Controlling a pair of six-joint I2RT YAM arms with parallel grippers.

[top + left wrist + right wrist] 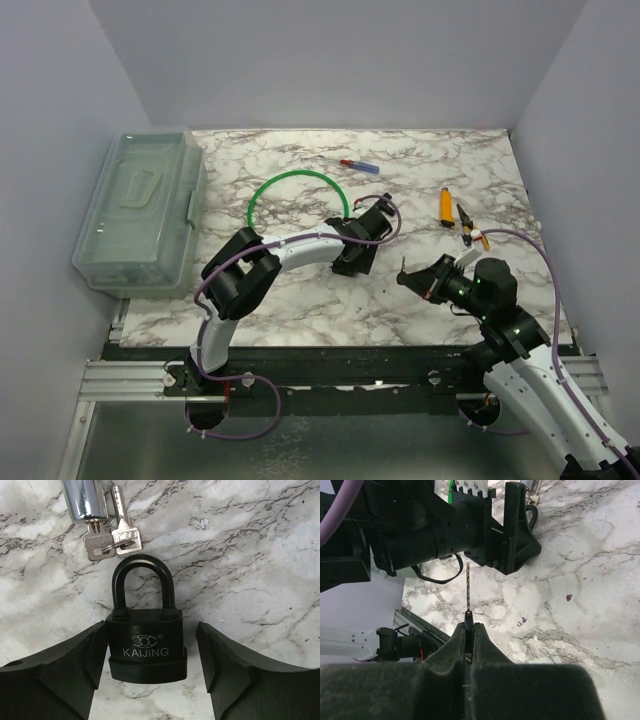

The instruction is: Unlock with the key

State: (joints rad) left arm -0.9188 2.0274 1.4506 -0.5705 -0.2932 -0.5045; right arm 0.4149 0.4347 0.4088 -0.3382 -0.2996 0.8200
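When you look down from the top camera, your left gripper is stretched out low over the middle of the marble table, and the padlock is hidden beneath it. Your right gripper hangs just beside it, to its right, tip pointing toward it. A clear plastic box sits at the left edge, a green cable loops behind the left gripper, and an orange tool and pliers lie far right

On your left wrist camera, the black KAIJING padlock lies flat with its shackle closed and pointing away. The jaws stand apart around its body: the finger on the picture's left touches it, while the other finger is clear of it. Beyond the shackle lies a chrome cylinder lock with a pair of keys

On your right wrist camera, the jaws are pressed together on a key, seen edge-on, its blade sticking up, with the left gripper ahead
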